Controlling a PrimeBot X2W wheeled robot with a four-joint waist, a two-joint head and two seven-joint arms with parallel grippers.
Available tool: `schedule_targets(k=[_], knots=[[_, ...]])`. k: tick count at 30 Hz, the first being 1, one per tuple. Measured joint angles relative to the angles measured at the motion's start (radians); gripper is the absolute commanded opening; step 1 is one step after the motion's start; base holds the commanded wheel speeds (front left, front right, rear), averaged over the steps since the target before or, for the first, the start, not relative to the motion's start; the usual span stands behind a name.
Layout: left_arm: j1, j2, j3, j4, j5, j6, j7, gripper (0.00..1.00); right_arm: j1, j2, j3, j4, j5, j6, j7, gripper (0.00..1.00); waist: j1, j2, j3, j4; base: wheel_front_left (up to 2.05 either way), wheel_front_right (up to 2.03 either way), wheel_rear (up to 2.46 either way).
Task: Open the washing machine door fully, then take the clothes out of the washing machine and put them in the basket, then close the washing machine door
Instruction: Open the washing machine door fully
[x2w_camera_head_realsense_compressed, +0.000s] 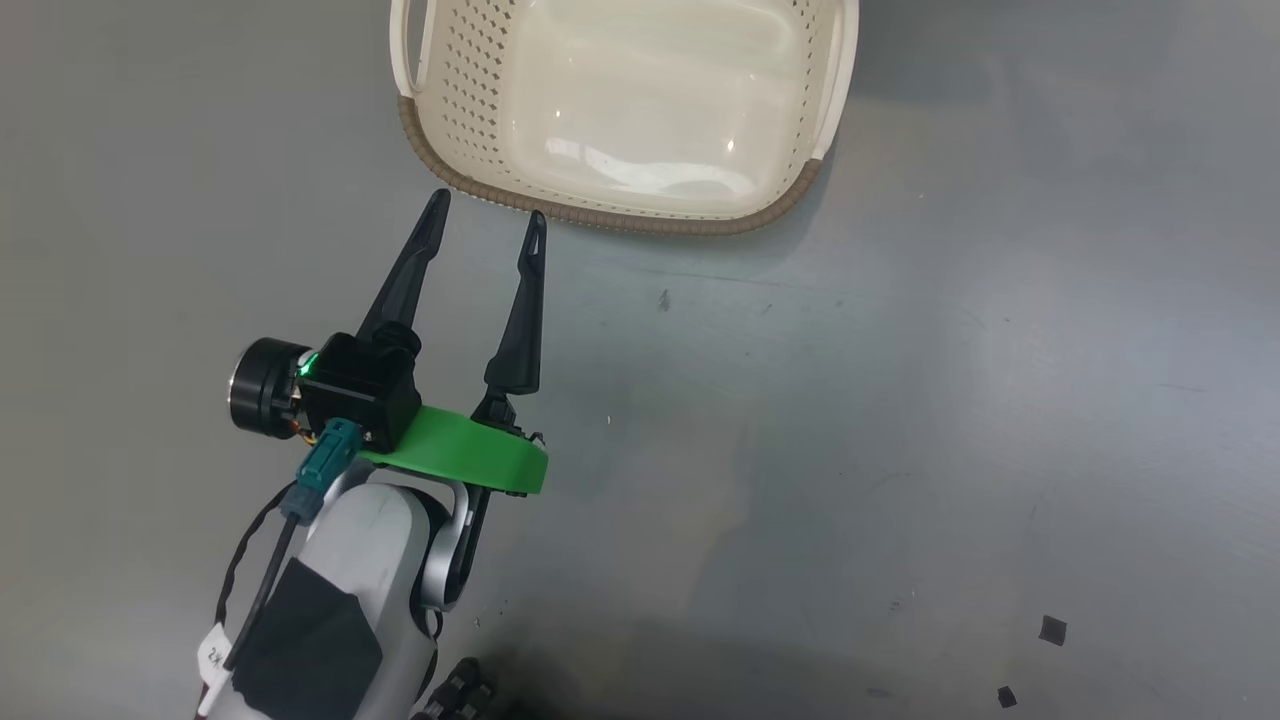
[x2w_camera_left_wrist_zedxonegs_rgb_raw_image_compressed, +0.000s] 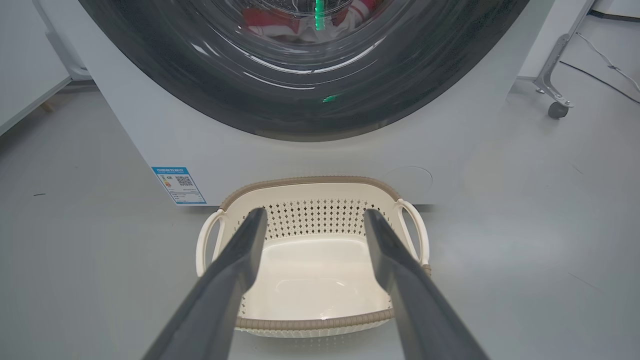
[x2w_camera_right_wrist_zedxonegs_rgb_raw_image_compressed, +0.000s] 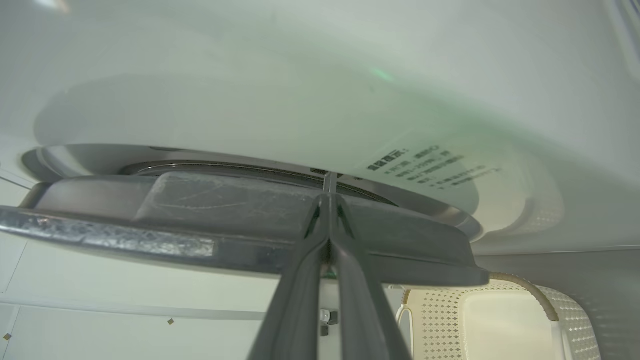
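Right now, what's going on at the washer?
The right gripper is shut, with its tips at the edge of the door, by the gap between it and the washer front. It is hard to tell whether the door is ajar. The left gripper hangs open over the floor beside the empty basket. The red clothes lie inside, behind the glass.

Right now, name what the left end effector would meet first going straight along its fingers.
Probably the washer's front, by the lower edge of its door, ahead of the open left end effector; height is unclear.
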Motion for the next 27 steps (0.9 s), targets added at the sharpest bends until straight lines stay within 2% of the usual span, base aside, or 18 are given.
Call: schedule_targets(k=[6,19,27], knots=[[-0.005,-0.002,0.000,-0.004,-0.008,0.000,0.000,1.00,-0.043,0.009,-0.006,0.034,0.007,-0.001,0.022,0.00,0.0000,0.0000,0.016,0.021,0.00,0.00,0.00],[-0.008,-0.002,-0.021,-0.006,-0.015,0.000,0.000,1.00,-0.095,0.032,-0.064,0.104,0.101,-0.011,0.063,0.00,0.0000,0.0000,0.016,0.038,0.00,0.00,0.00],[-0.008,-0.002,-0.025,-0.004,-0.019,0.000,0.000,1.00,-0.116,0.030,-0.064,0.141,0.104,-0.010,0.096,0.00,-0.0001,0.0000,0.010,0.041,0.00,0.00,0.00]])
